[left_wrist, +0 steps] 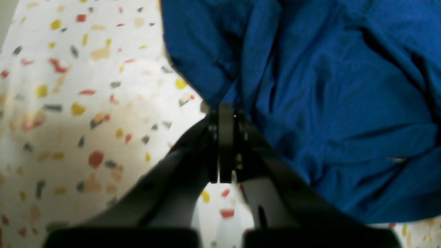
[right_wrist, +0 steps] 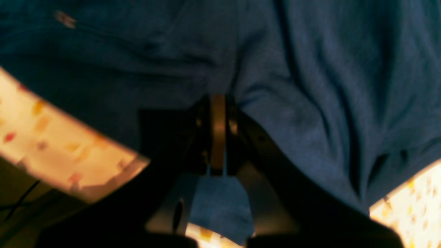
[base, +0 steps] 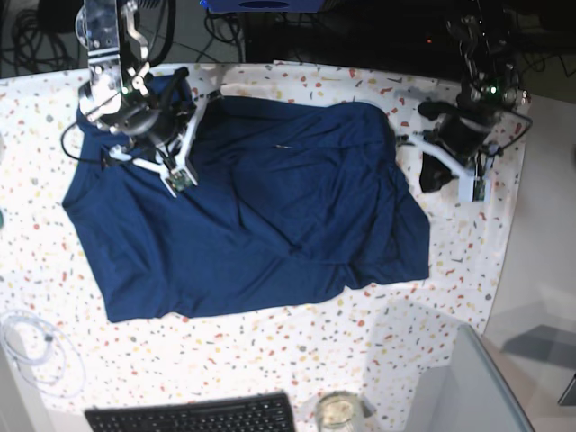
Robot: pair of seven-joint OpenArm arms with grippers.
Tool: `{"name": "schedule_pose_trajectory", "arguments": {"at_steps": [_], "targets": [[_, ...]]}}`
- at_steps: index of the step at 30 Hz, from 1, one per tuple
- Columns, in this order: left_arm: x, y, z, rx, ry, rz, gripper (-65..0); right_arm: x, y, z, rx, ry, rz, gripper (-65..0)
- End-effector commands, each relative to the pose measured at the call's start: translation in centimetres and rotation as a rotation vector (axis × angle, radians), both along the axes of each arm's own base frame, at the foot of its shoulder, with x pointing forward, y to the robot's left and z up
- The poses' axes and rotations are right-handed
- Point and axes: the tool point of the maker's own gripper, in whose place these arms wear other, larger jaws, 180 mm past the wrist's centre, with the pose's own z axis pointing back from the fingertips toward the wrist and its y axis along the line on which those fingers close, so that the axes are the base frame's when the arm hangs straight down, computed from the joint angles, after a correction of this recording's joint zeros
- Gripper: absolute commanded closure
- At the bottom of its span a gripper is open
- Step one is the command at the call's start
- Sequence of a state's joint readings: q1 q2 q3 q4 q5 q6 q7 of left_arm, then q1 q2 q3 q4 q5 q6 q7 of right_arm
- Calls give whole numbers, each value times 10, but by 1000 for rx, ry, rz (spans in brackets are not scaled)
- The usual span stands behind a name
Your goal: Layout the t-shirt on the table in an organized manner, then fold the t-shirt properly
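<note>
The dark navy t-shirt (base: 270, 207) lies spread and wrinkly across the speckled table (base: 270, 360). My right gripper (base: 162, 144) is over the shirt's upper left part. In the right wrist view this gripper (right_wrist: 217, 101) is shut, and creases of the t-shirt (right_wrist: 310, 69) run into its tips. My left gripper (base: 430, 180) stands at the shirt's right edge. In the left wrist view the left gripper (left_wrist: 225, 110) is shut, its tips well above the border of the t-shirt (left_wrist: 327, 86) beside bare table (left_wrist: 69, 103). No fabric shows between its jaws.
A black keyboard (base: 193, 416) and a glass jar (base: 337, 412) sit at the front edge. A coil of white cable (base: 31, 346) lies at the front left. A grey slanted panel (base: 468, 387) stands at the front right. Cables and dark gear line the back.
</note>
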State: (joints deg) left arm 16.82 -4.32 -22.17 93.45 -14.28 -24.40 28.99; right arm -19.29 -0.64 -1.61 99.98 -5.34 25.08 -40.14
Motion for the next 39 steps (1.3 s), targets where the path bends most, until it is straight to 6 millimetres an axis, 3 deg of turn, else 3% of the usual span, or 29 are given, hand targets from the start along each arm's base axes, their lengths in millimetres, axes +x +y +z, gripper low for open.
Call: {"name": "schedule_pose_trajectory", "arguments": {"at_steps": [1,4,7,9,11,14,16,21,26,31,35,39], "targets": [[12,-2,12,-3,-41,-14,0,-1,2,9,12,-28,0,-2],[21,-14,12,-13,-41,-44,0,-11,-3,10,8,-23,-13,-6],[27,-26,14,-23,-51,-74,0,0,-49,13,-35,-41,-144,-9],[32,-32,16,-28,-60,-90,0,9,-65,16,-48,-59,-194,-36],[38,-36,14,-37,-58,-97,0,15,-76,20,-61,-76,-220,-134],[59,-44,11,-56,-59,-112,0,27,-99,27,-83,-106,-275,-351],[71,-52,1,-45,-35,-144,0,32,-117,26,-94,-109,-328,-425],[71,-58,-43,121,98,-237,0,52,-160,12,-102,-80,-438,-368],[53,-60,-54,132,60,-243,0,85,-191,16,-132,-94,-449,-365],[23,-46,-75,139,113,-242,0,122,-209,-2,-78,-102,-469,-363],[2,-32,-85,163,159,-245,0,132,-220,-29,-33,-41,-497,-360],[-11,-6,-85,185,176,-193,0,139,-226,-36,-9,-10,-515,-360]]}}
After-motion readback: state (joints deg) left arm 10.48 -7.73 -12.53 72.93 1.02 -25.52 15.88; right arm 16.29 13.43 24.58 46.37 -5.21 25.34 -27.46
